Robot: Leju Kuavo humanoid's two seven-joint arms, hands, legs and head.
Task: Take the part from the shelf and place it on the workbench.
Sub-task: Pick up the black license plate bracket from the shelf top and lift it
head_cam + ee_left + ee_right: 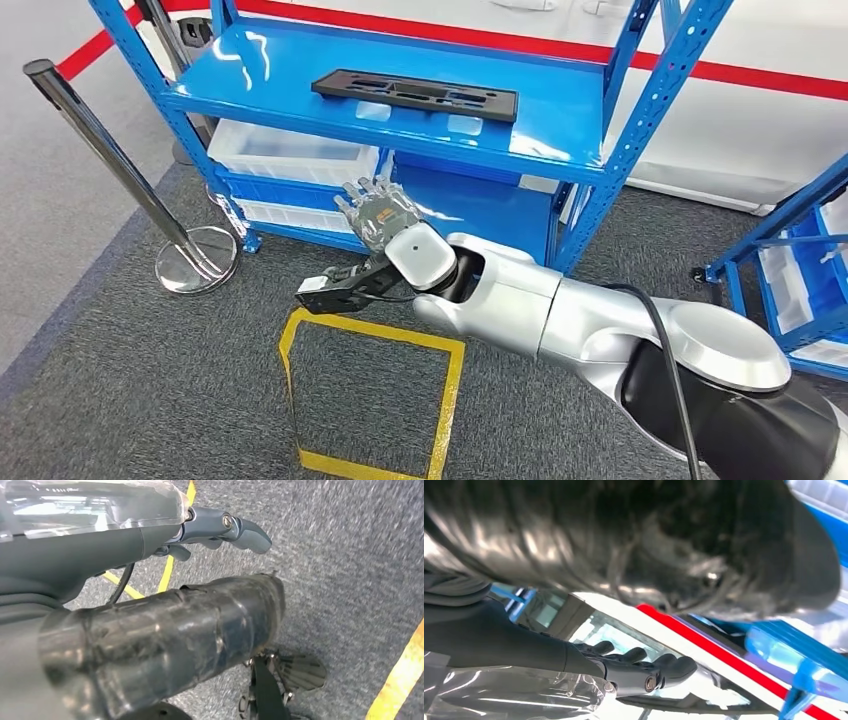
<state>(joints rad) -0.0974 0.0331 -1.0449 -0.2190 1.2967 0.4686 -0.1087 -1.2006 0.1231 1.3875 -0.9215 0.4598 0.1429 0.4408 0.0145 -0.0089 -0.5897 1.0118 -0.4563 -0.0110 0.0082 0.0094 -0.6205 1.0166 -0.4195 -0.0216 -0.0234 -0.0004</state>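
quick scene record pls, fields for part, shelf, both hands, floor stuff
part: black flat part lying on the top board of the blue shelf, untouched
shelf below: white bins on the lower levels
right hand: raised in front of the shelf, below the top board, fingers apart, holding nothing
left hand: hanging over the grey carpet, holding nothing; open
floor: yellow tape square on the carpet; chrome barrier post beside the shelf
task state: part not yet picked up
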